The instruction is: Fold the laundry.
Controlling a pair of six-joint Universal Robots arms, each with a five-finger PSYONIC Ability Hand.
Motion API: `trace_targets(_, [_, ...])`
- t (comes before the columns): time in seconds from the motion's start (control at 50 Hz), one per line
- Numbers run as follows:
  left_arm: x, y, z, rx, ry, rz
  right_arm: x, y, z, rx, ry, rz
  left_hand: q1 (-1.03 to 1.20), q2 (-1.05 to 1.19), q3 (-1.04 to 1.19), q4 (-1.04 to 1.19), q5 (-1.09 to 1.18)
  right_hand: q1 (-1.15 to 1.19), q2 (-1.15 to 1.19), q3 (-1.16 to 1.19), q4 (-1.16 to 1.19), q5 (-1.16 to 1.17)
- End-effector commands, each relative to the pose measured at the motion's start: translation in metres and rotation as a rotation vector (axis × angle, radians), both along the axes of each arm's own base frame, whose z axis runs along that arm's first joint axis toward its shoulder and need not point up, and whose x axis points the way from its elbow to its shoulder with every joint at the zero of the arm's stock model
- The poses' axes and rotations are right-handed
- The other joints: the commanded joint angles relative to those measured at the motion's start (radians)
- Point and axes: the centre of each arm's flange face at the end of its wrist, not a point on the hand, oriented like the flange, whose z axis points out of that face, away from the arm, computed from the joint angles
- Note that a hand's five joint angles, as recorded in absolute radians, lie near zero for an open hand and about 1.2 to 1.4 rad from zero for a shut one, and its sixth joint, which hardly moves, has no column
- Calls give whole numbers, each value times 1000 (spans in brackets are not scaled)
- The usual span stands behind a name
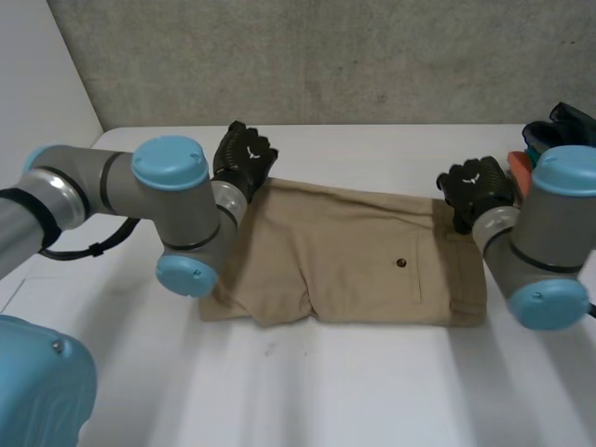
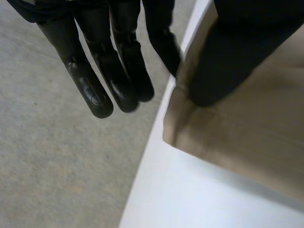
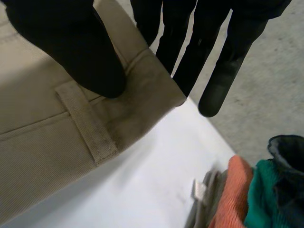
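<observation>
Garment: tan shorts stretch across the middle of the frame, their far edge held up off the white tabletop. The waistband is to the right, the leg ends are to the left, and a small dark button faces up.
Progress: the shorts look smoothed out and may be doubled leg over leg. As I judge it, the crosswise fold is not yet made.
Left robot hand: at the far leg-end corner, left of centre. Its thumb rests on the cloth and its straight fingers reach past the edge, apparently pinching that corner.
Right robot hand: at the far waistband corner, on the right. Its thumb is beside a belt loop, its fingers are under the corner, and the cloth is nipped between them.
Arms: both come in from the lower sides with elbows bent.
Waiting: a pile of other clothes in the upper right.
</observation>
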Motion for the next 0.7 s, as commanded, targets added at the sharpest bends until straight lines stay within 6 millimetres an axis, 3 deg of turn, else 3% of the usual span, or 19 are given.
trace_targets(0.02, [-20,-5,3,-124,90,-89,25,-27,-9,-163,-37,4,-855,-867,-885,-887,-882,-776,-794,-803,-807,-807])
trace_targets(0.1, [-21,-2,10,-147,118,-85,26,-21,4,-178,-60,4,-855,-867,-885,-887,-882,-776,-794,-803,-807,-807])
trace_targets(0.16, [-15,7,35,-161,158,-62,20,-10,13,-164,-69,-1,-855,-867,-885,-887,-882,-776,-794,-803,-807,-807])
trace_targets(0.24, [-5,20,58,-149,211,-40,10,16,40,-150,-85,-5,-855,-867,-885,-887,-882,-776,-794,-803,-807,-807])
trace_targets(0.26, [-3,23,61,-143,221,-39,5,30,48,-125,-80,-4,-855,-867,-885,-887,-882,-776,-794,-803,-807,-807])
trace_targets(0.32, [7,38,77,-116,268,-42,-3,52,52,-47,-63,-6,-855,-867,-885,-887,-882,-776,-794,-803,-807,-807])
trace_targets(0.34, [12,46,81,-88,297,-47,-8,64,47,37,-61,-16,-855,-867,-885,-887,-882,-776,-794,-803,-807,-807])
trace_targets(0.44, [25,69,86,15,417,-67,-33,81,19,315,-170,-121,-855,-867,-885,-887,-882,-776,-794,-803,-807,-807])
trace_targets(0.58, [27,94,86,208,584,-212,-35,82,-10,410,-300,-33,-855,-867,-885,-887,-882,-572,-591,-599,-603,-603])
trace_targets(0.7, [26,101,85,298,639,-263,-32,71,-42,443,-297,-23,-855,-867,-885,-887,-882,-352,-371,-379,-383,-383])
